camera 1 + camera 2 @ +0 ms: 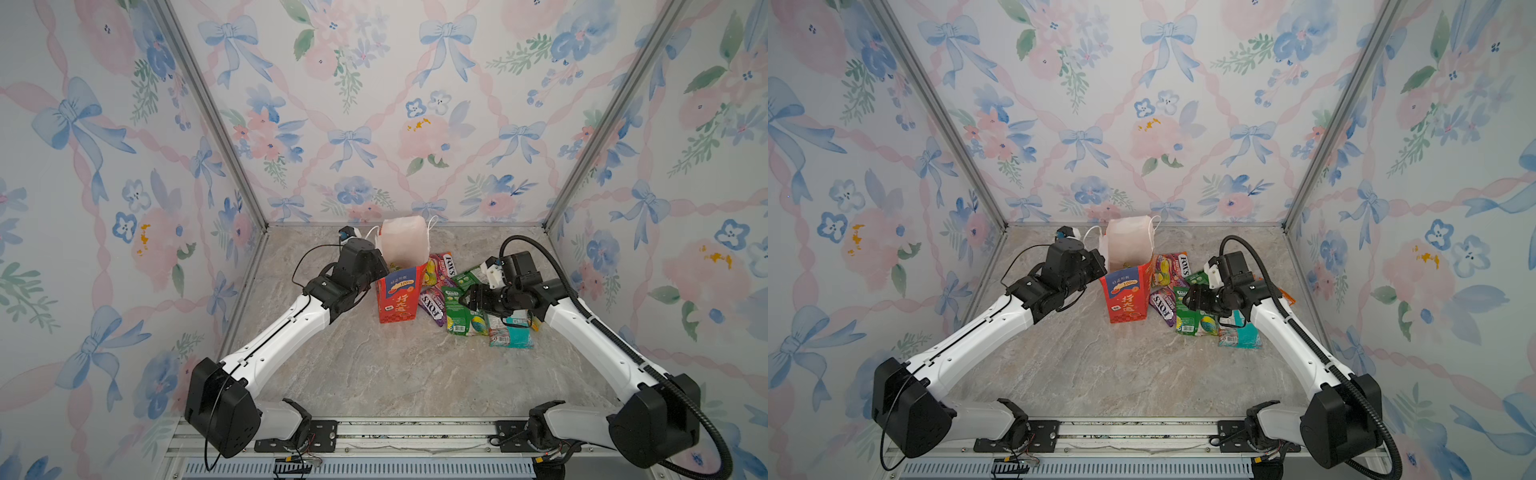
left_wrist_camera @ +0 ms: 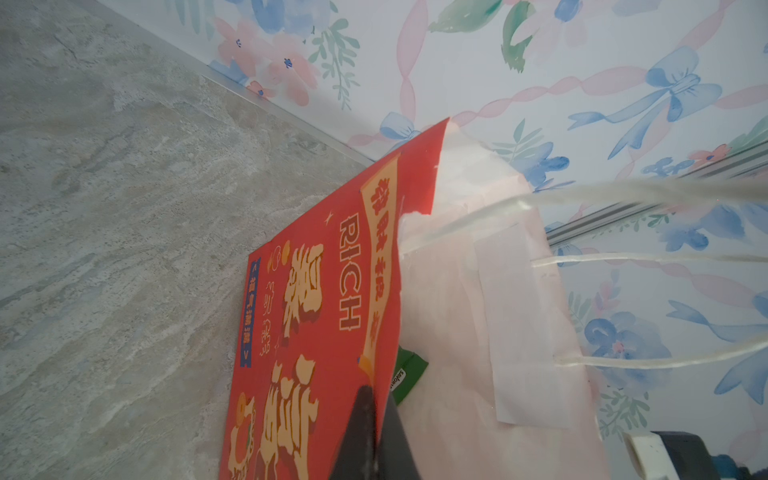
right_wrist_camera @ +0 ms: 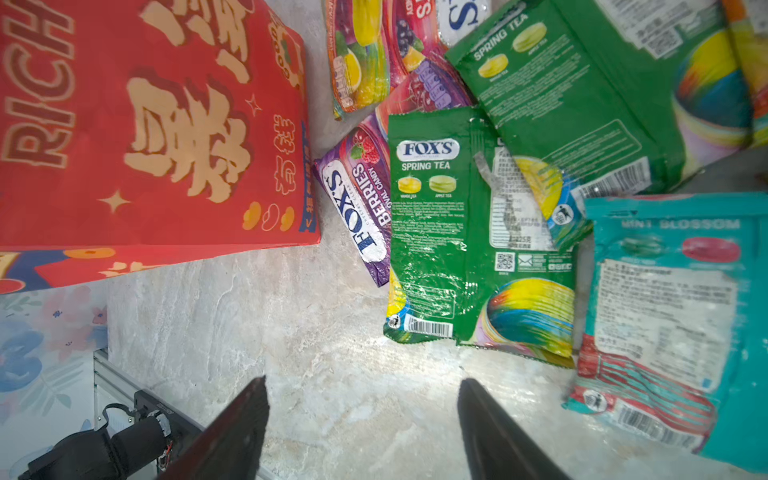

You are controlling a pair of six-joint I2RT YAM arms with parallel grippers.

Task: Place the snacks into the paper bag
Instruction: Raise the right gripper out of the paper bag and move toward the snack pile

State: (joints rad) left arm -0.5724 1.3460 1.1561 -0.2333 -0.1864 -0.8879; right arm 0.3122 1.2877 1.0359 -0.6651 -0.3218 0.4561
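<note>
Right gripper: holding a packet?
No: the right wrist view shows the right gripper with jaws apart, only table between them, the green Spring Tea packet lying beyond its tips.

Bare table (image 1: 395,374) nearside; paper bag (image 1: 397,299) flanks snacks (image 1: 459,322)

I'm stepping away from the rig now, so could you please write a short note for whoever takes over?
Left tool: shut on the paper bag's rim, bag standing open.
Right tool: open, empty, over the table by the pile.
Done: a green packet shows inside the bag.
Left: purple packet, fruit packet, green tea packet, second green packet and teal packet lie beside the bag; more may be hidden.
</note>
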